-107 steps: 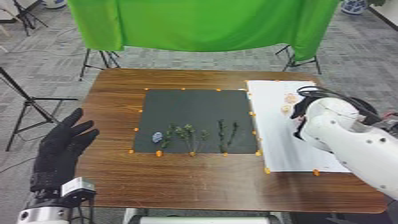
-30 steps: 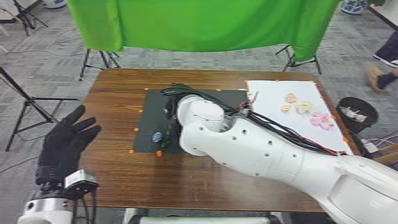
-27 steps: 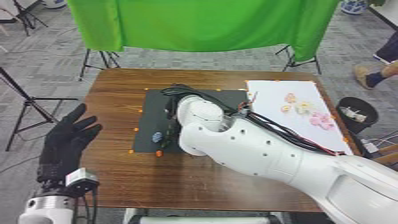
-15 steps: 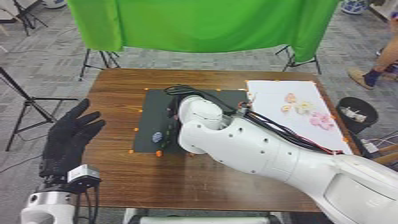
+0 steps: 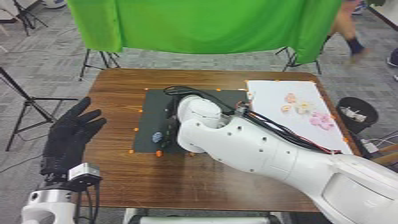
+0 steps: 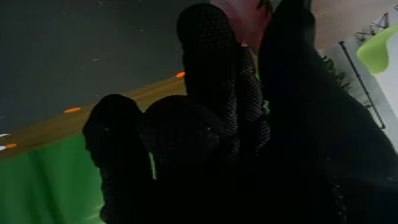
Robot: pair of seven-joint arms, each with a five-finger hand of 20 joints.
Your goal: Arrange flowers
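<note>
Between the earliest head view and the present one, the right arm [image 5: 258,155] is carried from the white sheet [image 5: 265,91] to the dark mat [image 5: 153,112]; over the last second its position is almost unchanged. By this transfer the sheet is uncovered, and an orange flower [image 5: 290,98], a yellow flower [image 5: 304,106] and pink flowers [image 5: 322,120] are exposed on it. The green stems seen earlier on the mat are now largely masked by the arm, while the blue flower [image 5: 158,136] is found unmoved near the mat's near left corner.

In the right wrist view, a pink bloom [image 6: 242,17] is seen between the fingers and thumb of the right hand [image 6: 206,45]. The fingers are set close together and appear to be clamped on the bloom against the thumb; the exact contact is hidden by the glove. Greenery [image 6: 330,67] is visible beyond the thumb. The left hand [image 5: 67,137] is held beside the mat, over the table's left side, its fingers straight and spread, with nothing grasped.

The placing step is judged to be in hand: a flower is brought to the stems, and others are left to be fetched. A low, gentle release is called for, since the light stems could be dragged or the bloom caught on the glove as it is let go.
</note>
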